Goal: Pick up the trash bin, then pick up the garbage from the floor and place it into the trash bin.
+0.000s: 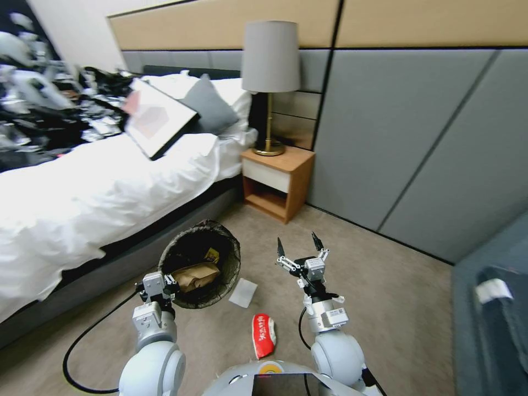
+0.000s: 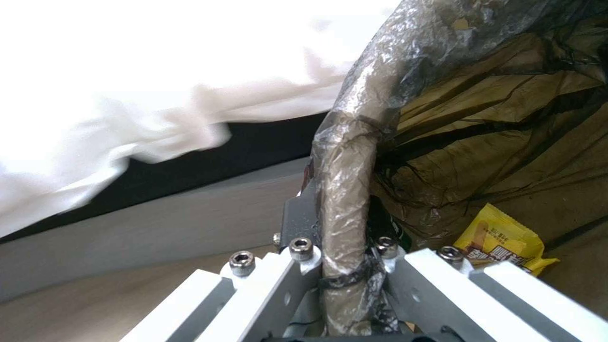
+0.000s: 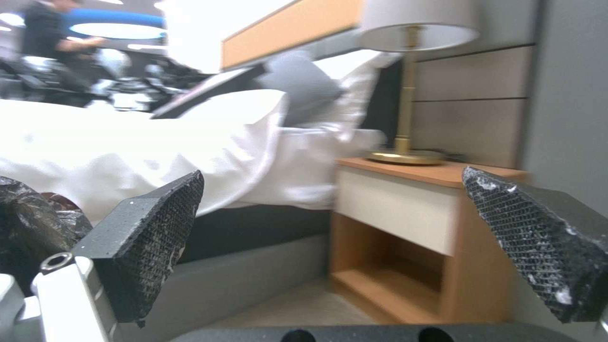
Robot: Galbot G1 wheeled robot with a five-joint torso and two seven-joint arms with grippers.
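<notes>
The trash bin (image 1: 181, 248) hangs tilted beside the bed, its black bag folded over the rim (image 2: 347, 156). My left gripper (image 1: 166, 286) (image 2: 342, 256) is shut on that rim at the near edge. Inside the bin lie a brown paper bag (image 1: 195, 276) (image 2: 507, 137) and a yellow snack packet (image 1: 212, 256) (image 2: 503, 242). On the carpet, a white paper sheet (image 1: 243, 292) lies just right of the bin, and a red-white snack packet (image 1: 264, 334) lies nearer me. My right gripper (image 1: 300, 247) (image 3: 336, 247) is held open above the carpet, right of the bin, with nothing between its fingers (image 3: 158, 232).
A bed with white bedding (image 1: 93, 192) runs along the left. A wooden nightstand (image 1: 278, 181) (image 3: 405, 223) with a lamp (image 1: 270, 82) stands against the grey panelled wall (image 1: 412, 143). A black cable (image 1: 82, 346) loops from my left gripper back along my left arm. Dark furniture (image 1: 495, 313) stands at right.
</notes>
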